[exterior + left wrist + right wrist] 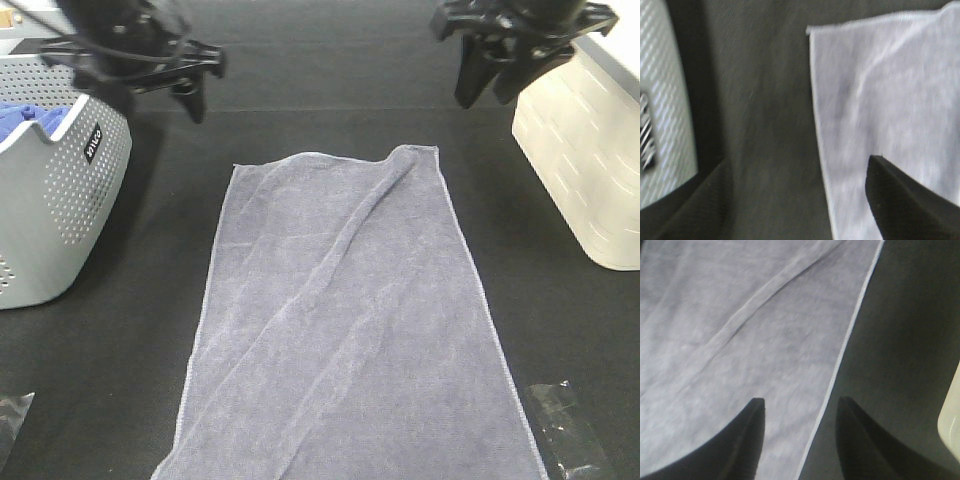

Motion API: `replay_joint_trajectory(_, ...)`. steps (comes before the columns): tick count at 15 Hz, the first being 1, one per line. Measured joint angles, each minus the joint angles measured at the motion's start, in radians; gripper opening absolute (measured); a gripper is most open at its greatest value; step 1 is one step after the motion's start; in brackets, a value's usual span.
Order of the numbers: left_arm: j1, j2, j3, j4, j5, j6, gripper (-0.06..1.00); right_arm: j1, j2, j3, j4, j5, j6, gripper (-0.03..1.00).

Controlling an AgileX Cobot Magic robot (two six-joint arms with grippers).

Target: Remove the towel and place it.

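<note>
The slate grey-purple towel lies spread out lengthwise on the dark table, with a long diagonal crease. My left gripper hovers open and empty above the table, beyond the towel's far left corner. In the left wrist view the gripper has its jaws wide apart, with that corner of the towel below. My right gripper hovers open and empty beyond the far right corner. In the right wrist view the gripper straddles the towel's hemmed right edge.
A grey perforated basket holding a bright blue cloth stands at the left; its wall also shows in the left wrist view. A cream bin stands at the right. Clear plastic scraps lie at the front corners.
</note>
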Motion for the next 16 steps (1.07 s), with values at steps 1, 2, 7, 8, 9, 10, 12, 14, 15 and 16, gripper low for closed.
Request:
replay_joint_trajectory(1,0.0,0.054,-0.066,-0.006,0.01,0.001,0.7,0.0,0.047,-0.039,-0.009,-0.001,0.0,0.43)
replay_joint_trajectory(2,0.0,0.108,-0.141,-0.012,0.016,0.004,0.7,0.0,0.089,-0.075,-0.013,-0.001,0.0,0.43)
replay_joint_trajectory(7,0.0,0.398,-0.492,-0.019,0.04,0.004,0.63,0.0,0.239,-0.188,-0.016,-0.005,0.001,0.43)
replay_joint_trajectory(8,0.0,0.441,-0.538,-0.019,0.04,0.004,0.63,0.0,0.246,-0.188,-0.016,-0.007,0.001,0.43)
replay_joint_trajectory(9,0.003,0.478,-0.579,-0.019,0.042,0.001,0.63,0.0,0.251,-0.189,-0.016,-0.007,0.001,0.43)
replay_joint_trajectory(10,0.009,0.514,-0.611,-0.024,0.048,-0.005,0.63,0.0,0.255,-0.189,-0.016,-0.007,0.001,0.43)
replay_joint_trajectory(12,0.041,0.565,-0.635,-0.035,0.049,-0.026,0.62,0.0,0.258,-0.189,-0.016,-0.008,0.001,0.43)
replay_joint_trajectory(14,0.054,0.587,-0.637,-0.06,0.012,-0.026,0.62,0.0,0.258,-0.189,-0.016,-0.01,0.001,0.43)
replay_joint_trajectory(15,0.054,0.587,-0.637,-0.06,0.012,-0.026,0.62,0.0,0.258,-0.189,-0.016,-0.01,0.001,0.43)
replay_joint_trajectory(16,0.054,0.598,-0.637,-0.079,-0.002,-0.026,0.62,0.0,0.258,-0.189,-0.016,-0.01,0.001,0.43)
